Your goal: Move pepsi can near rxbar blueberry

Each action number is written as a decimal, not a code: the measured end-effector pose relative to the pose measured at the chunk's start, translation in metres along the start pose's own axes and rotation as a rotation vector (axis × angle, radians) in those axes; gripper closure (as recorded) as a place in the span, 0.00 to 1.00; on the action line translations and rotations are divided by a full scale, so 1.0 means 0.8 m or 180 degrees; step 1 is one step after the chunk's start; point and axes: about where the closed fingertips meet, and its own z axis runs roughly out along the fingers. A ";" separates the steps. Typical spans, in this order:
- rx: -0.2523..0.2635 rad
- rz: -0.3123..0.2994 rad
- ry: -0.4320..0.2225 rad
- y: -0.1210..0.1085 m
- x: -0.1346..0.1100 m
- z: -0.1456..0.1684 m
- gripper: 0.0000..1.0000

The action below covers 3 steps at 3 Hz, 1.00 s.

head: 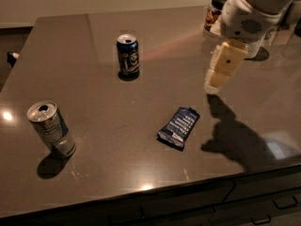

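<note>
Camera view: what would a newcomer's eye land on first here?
The robot's cream gripper hangs over the right side of the dark table. The short navy pepsi can stands upright at back centre, the flat dark-blue rxbar blueberry wrapper lies front centre, and a tall silver can stands front left.

Dim light is falling from above, leaving 2 glare spots on the table (99,126). The gripper (212,86), hovering over its right side, is casting a dark shadow frontward.

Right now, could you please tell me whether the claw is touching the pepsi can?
Apart. The camera view shows the claw at the right, with a wide stretch of tabletop between it and the pepsi can.
</note>
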 end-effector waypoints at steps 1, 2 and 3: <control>-0.0007 0.0021 -0.0144 -0.022 -0.030 0.022 0.00; 0.0009 0.0103 -0.0480 -0.058 -0.083 0.062 0.00; 0.0003 0.0163 -0.0696 -0.081 -0.117 0.095 0.00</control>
